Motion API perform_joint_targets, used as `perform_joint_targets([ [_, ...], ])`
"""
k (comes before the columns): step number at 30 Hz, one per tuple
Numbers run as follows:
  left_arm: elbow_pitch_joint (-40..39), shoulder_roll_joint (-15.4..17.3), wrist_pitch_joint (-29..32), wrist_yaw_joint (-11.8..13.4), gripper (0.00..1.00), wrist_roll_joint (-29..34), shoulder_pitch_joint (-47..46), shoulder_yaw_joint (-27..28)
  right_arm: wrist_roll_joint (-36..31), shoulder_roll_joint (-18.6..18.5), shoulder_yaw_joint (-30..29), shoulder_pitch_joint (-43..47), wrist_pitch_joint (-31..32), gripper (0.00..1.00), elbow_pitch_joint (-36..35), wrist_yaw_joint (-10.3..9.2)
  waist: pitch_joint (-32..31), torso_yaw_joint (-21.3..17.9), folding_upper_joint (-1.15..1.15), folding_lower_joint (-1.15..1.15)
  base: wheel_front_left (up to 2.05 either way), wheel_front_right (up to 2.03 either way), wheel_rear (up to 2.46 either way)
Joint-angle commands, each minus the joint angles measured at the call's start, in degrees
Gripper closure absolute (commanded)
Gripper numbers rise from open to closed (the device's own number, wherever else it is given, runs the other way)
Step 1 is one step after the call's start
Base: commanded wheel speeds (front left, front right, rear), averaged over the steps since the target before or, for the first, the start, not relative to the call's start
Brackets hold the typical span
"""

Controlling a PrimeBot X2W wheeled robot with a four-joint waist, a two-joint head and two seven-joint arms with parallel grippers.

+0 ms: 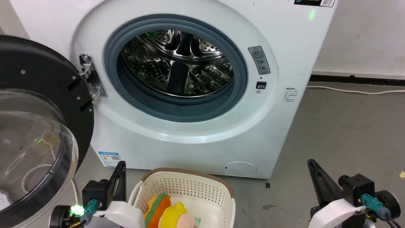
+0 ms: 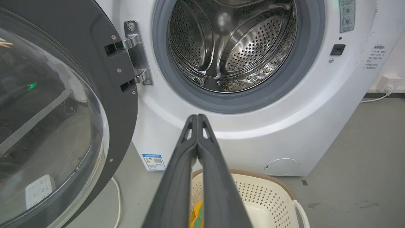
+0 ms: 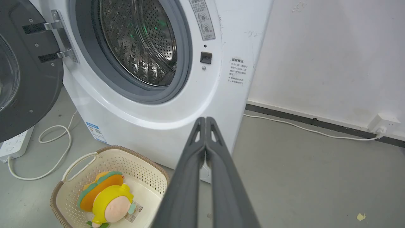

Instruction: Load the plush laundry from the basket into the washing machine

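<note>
The plush laundry, a yellow toy with a peach-pink head and orange and green parts, lies inside the cream perforated basket on the floor before the washing machine. The washer's black-rimmed domed door hangs open to the left, baring the steel drum. My left gripper is shut and empty, just left of the basket. My right gripper is shut and empty, well right of the basket. In the wrist views the left gripper and right gripper point toward the washer's front.
A white power strip and looped cable lie on the grey floor left of the washer. A white cord runs along the wall to a socket at the right. Open floor lies right of the washer.
</note>
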Motion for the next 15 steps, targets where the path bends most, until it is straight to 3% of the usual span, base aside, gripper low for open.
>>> perform_joint_targets([
  [1,-0.25,-0.01,0.02,-0.31,1.00,0.15,-0.87,0.13,-0.42,-0.08,-0.09,-0.69,0.08,1.00,-0.23,0.03,0.00,0.00,0.00,0.00,0.00,0.00,0.00],
  [15,-0.25,-0.01,0.02,-0.31,1.00,0.15,-0.87,0.13,-0.42,-0.08,-0.09,-0.69,0.08,1.00,-0.23,0.03,0.00,0.00,0.00,0.00,0.00,0.00,0.00],
])
